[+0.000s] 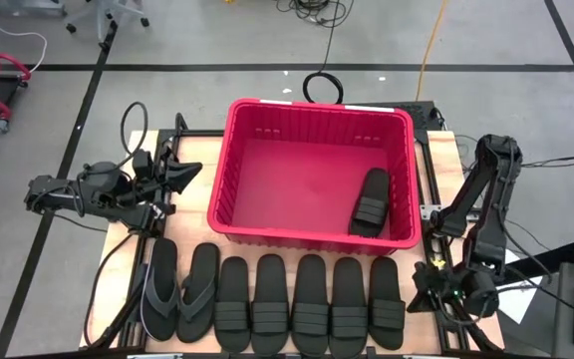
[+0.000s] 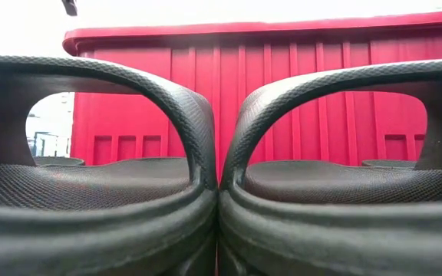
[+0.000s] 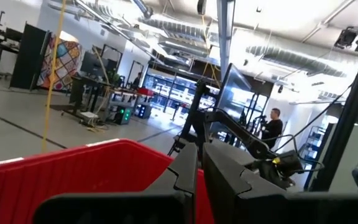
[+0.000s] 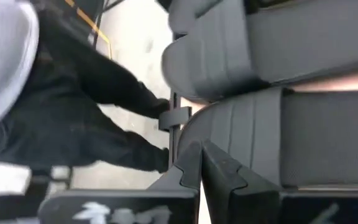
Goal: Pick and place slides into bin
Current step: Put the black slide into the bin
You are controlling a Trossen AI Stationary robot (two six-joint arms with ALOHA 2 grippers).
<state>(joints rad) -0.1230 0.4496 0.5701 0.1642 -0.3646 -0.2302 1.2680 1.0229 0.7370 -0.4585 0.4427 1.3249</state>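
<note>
One ribbed-strap slide [image 1: 372, 201] lies inside the red bin [image 1: 229, 189], against its right wall. Seven remain on the table in a row just in front of the bin: two thong flip-flops [image 1: 179, 289] at the left end, then five ribbed-strap slides [image 1: 310, 303] side by side, touching or nearly so.

The left gripper [image 1: 185, 176] sits just off the bin's left wall, fingers together and holding nothing; its wrist view looks over the bin rim [image 3: 73, 163]. The right gripper [image 1: 427, 282] sits low beside the rightmost slide [image 1: 386, 299] in the row, fingers [image 4: 191, 163] together and empty.

Judgement: the task is at an early stage, between placements, with one of eight done. The right arm appears best placed for the next pick. That calls for parting the fingers, straddling the strap of the end slide, closing, lifting clear of its neighbour and carrying over the rim
</note>
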